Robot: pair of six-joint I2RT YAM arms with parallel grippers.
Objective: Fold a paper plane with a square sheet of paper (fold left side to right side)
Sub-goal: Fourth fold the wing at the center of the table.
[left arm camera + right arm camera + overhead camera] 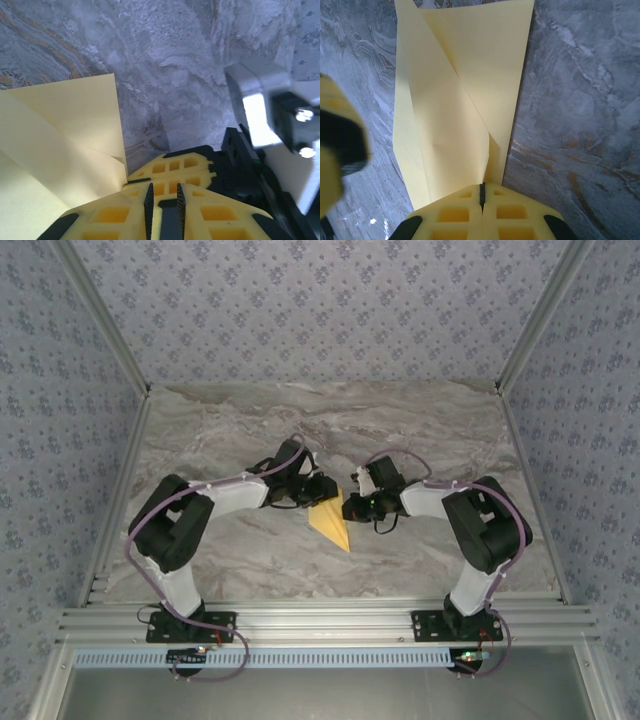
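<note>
The square sheet of paper lies on the marble table, folded into a narrow mustard-yellow wedge whose point faces the near right. In the right wrist view the paper shows overlapping flaps, and one raised flap runs into the seam of my right gripper, which is shut on that edge. My left gripper hovers just behind the right gripper's fingers; its jaws stand a little apart with nothing between them. The paper lies below it, toward the near side. From above, both grippers meet at the paper's far end.
The marble tabletop stretches open behind and beside the arms. Aluminium rails edge the near side, and patterned walls stand all round. The right arm's wrist housing sits close to the right of my left gripper.
</note>
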